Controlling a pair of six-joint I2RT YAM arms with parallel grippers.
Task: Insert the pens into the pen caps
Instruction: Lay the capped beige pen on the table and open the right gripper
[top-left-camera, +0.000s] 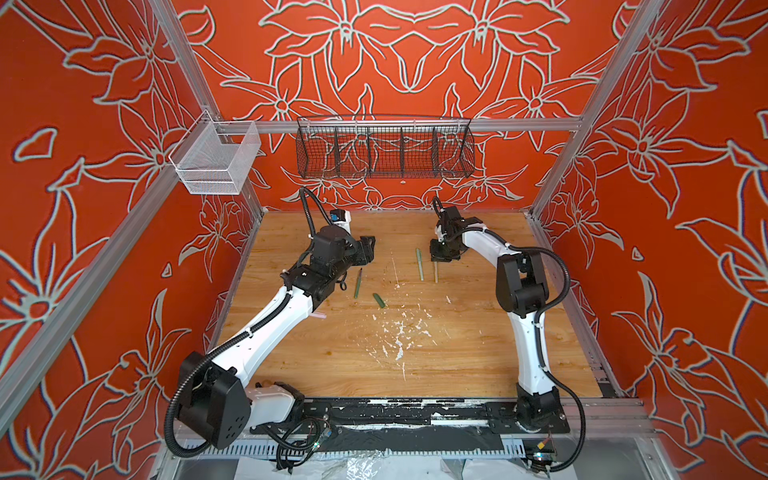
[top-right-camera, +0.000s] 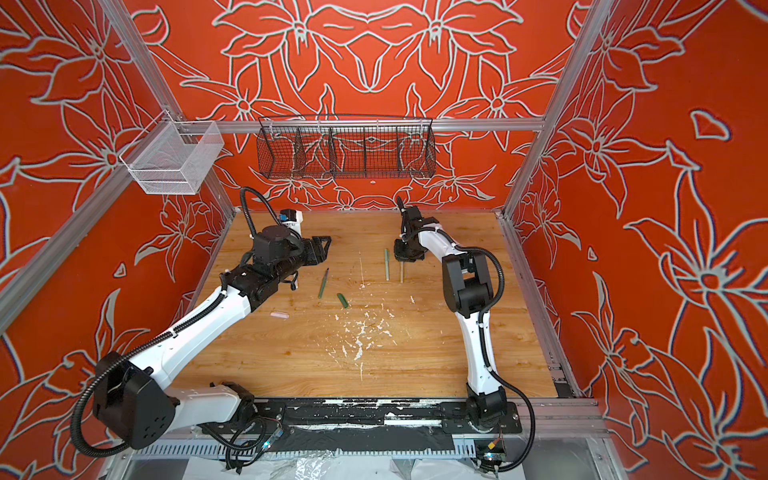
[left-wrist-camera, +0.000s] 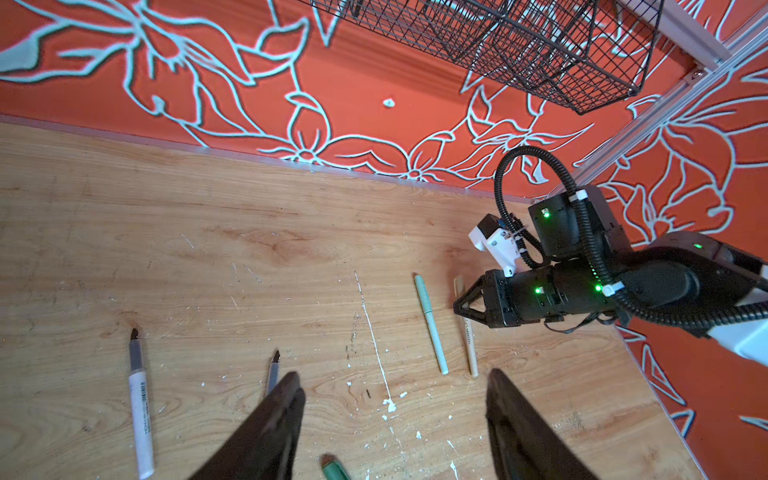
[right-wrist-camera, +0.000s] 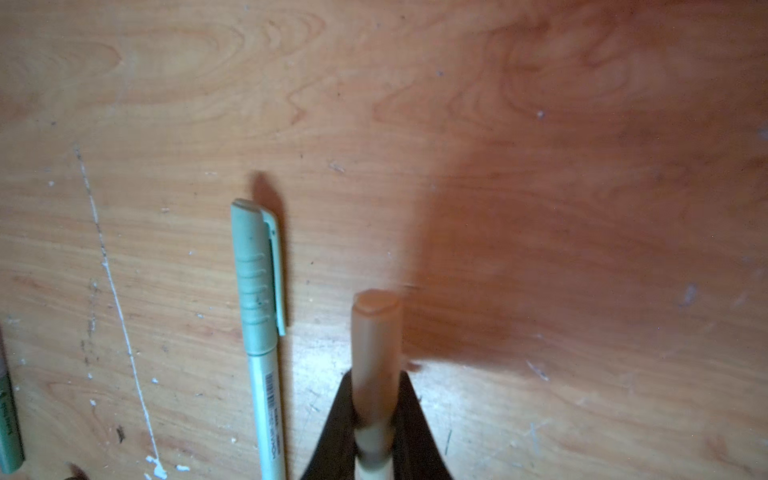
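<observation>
Right jaws clamp capped tan pen (right-wrist-camera: 376, 345), a grip top views hide; left jaws gape empty.

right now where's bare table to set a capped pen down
Bare tabletop lies along the back wall between the left tool and right tool, and near the front between the paint flecks and the base rail. The middle band, dark green pen to tan pen, is crowded.
</observation>
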